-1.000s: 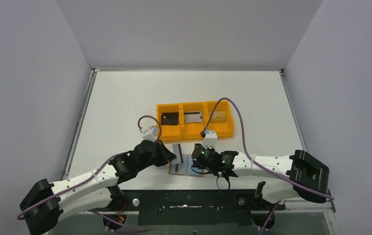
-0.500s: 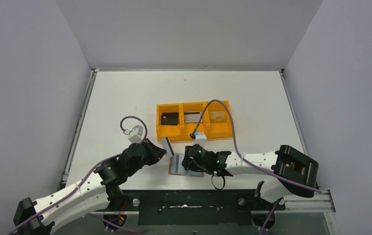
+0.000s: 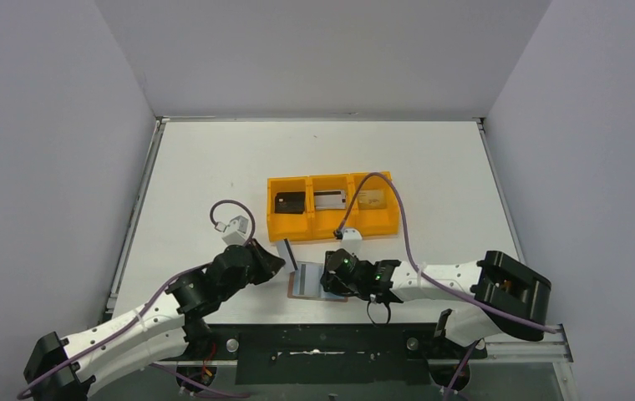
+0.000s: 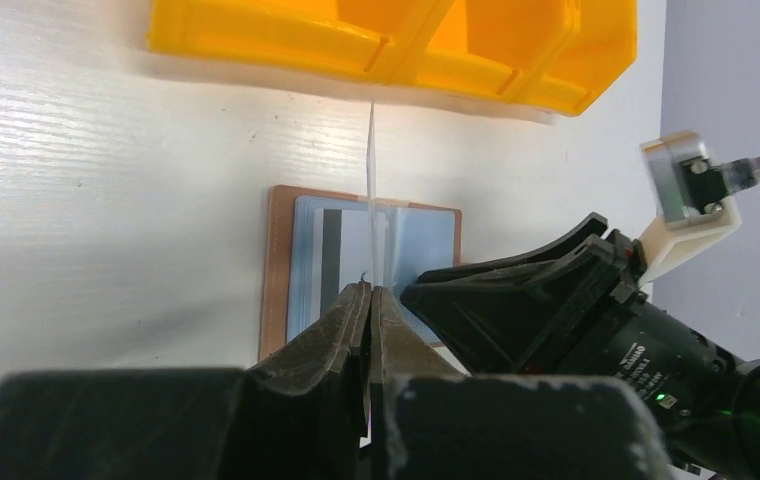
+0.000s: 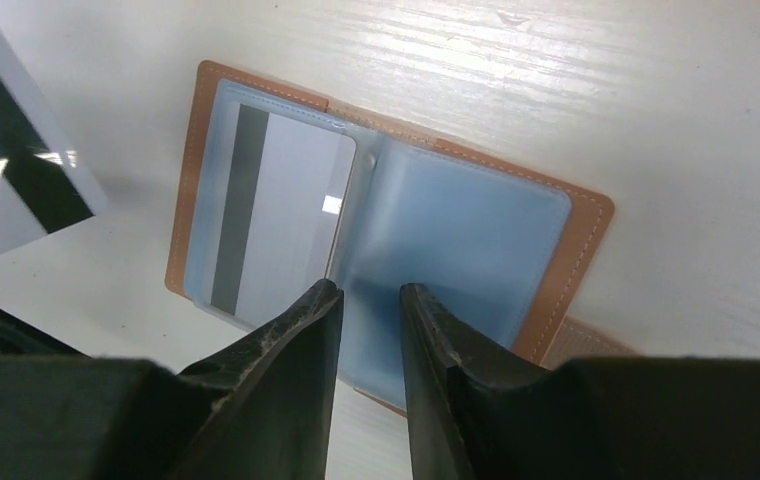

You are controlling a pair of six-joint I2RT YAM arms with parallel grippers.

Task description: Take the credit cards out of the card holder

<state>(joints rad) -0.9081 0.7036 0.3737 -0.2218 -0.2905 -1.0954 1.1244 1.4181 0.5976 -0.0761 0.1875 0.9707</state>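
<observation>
left end effector (image 4: 369,292) pinching card (image 3: 286,252) | right end effector (image 5: 364,296) perhaps touching card holder (image 5: 461,225)

Mid-frame on the bench (image 3: 214,167) sits the tray (image 3: 331,233), cards (image 3: 291,202) one per compartment. Just below it lies the card holder (image 3: 307,286), a further card (image 5: 281,210) inside its left panel.

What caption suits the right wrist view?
Right pincer, jaws slightly apart, at the open brown leather card holder; one grey striped card sits in a pocket.
</observation>
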